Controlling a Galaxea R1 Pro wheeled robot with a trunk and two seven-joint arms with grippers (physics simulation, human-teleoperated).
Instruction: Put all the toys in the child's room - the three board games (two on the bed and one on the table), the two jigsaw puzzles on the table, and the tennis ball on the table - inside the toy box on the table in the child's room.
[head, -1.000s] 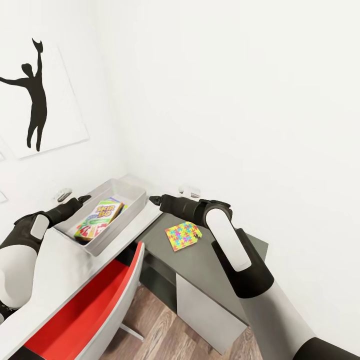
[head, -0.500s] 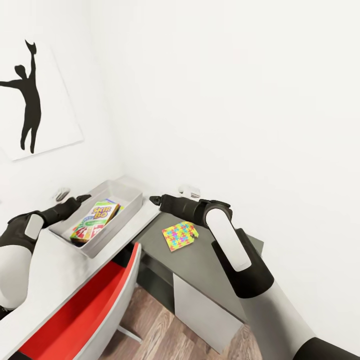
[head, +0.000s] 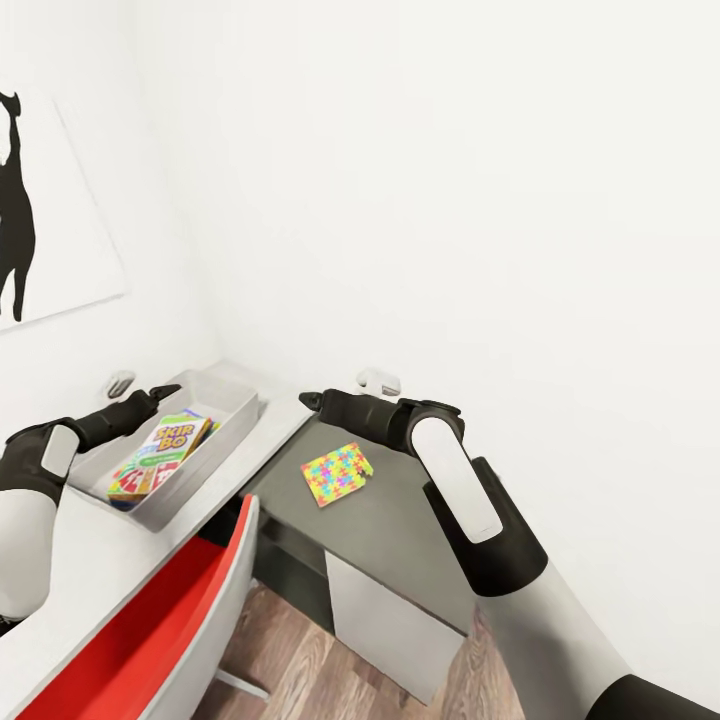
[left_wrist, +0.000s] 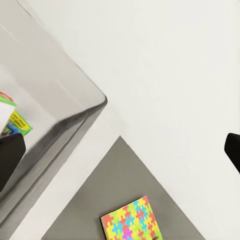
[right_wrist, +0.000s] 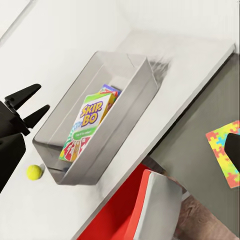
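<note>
The grey toy box (head: 226, 428) sits on the pale table (head: 90, 560), and a SKIP-BO board game (head: 160, 450) lies inside it on top of other box edges. My left gripper (head: 165, 392) hovers open over the box's left rim with nothing in it. Open and empty too, my right gripper (head: 308, 401) hangs to the right of the box, above the table's end. One jigsaw puzzle (head: 337, 473) lies on the lower dark cabinet (head: 410, 520). In the right wrist view the tennis ball (right_wrist: 34, 172) rests on the table beside the toy box (right_wrist: 125, 115).
A red-seated chair (head: 150, 620) is pushed under the table's front edge. White walls close in behind and to the right. A small white fitting (head: 378, 380) sits on the wall by the cabinet. Wood floor (head: 300, 660) lies below.
The whole picture has slid left, so the camera has turned right. Both grippers stay open and empty in much the same pose.
</note>
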